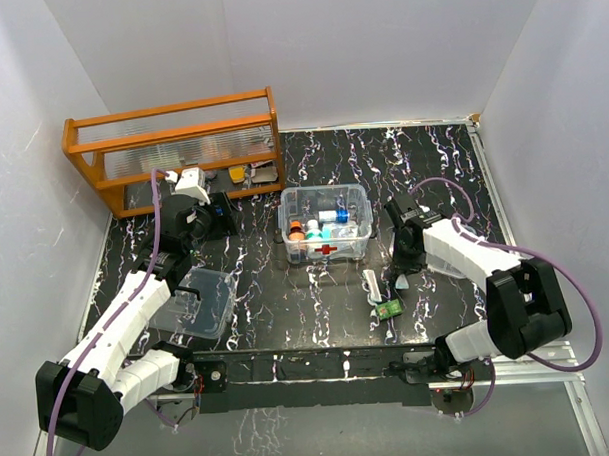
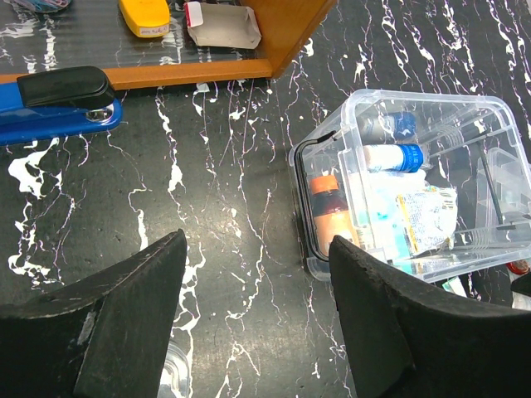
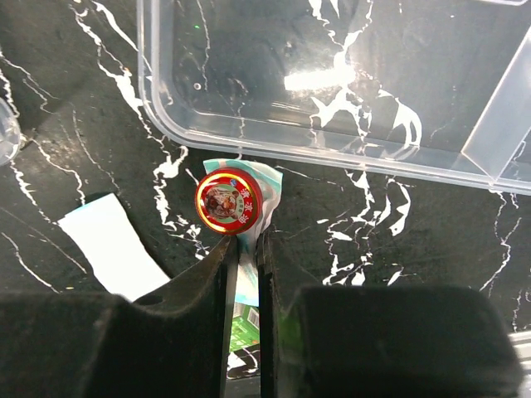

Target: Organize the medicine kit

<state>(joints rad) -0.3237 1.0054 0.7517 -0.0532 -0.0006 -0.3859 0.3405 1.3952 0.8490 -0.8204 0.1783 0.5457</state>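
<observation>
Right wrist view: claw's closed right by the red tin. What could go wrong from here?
1. The right claw pinches the middle of the thin teal sachet; it may slip on lifting.
2. The red tin seems to rest on that sachet; a lift could roll it away.
3. The clear tray rim lies close; the sachet might snag.

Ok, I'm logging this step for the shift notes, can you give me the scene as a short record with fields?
left gripper: open, empty, above table
right gripper: shut on pale sachet
red tin: lying on sachet, just ahead of right gripper
medicine kit: open-topped, bottles inside
white packet: on table, outside kit
</observation>
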